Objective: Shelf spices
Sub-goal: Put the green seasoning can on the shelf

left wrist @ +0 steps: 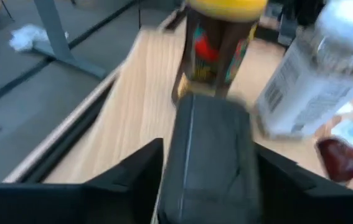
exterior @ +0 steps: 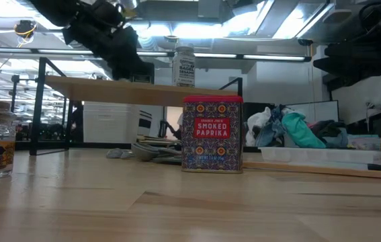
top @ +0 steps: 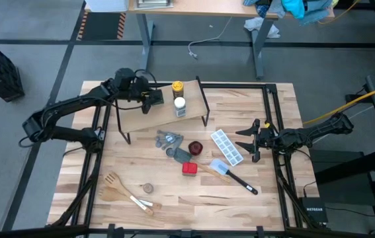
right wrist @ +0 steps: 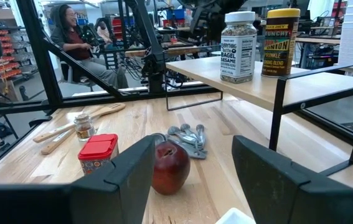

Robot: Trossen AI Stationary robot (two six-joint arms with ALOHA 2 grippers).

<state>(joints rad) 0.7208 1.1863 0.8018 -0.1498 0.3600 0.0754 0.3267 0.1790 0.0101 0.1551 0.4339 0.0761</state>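
My left gripper (top: 149, 99) is over the light-wood shelf (top: 164, 114) and is opening to let go of the dark grey square tin (left wrist: 210, 155). The yellow-capped jar (top: 177, 86) and the white-capped jar (top: 180, 106) stand upright on the plank just beyond it. On the tabletop, the red square tin (top: 188, 168) stands upright and the tiny grey-brown jar (top: 147, 188) stands near the wooden spoons. My right gripper (top: 250, 140) waits open at the table's right side, touching nothing. My left gripper is letting go of the dark grey tin (top: 155, 100) between its two fingers (left wrist: 136, 177), one on each opposite side wall. The fingers come slanting down from the table's left, above the plank. The tin's bottom (exterior: 134, 74) is at the plank's surface; whether it rests there I cannot tell.
Grey measuring spoons (top: 169, 139) and a round dark-red apple (top: 196, 147) lie in front of the shelf. A white ice tray (top: 227, 147), a blue-and-black spatula (top: 232, 173) and wooden spoons (top: 126, 193) lie on the table. Black frame rails (top: 272, 132) run along the table's sides.
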